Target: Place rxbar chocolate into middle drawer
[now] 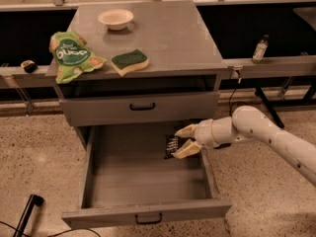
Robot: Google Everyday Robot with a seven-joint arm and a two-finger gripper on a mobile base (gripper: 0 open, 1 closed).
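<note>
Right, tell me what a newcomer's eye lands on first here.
The tool reaches in from the right over the open middle drawer, pinching the black rxbar chocolate above its right rear part. Then the bright green snack bag at the left edge of the cabinet top.
</note>
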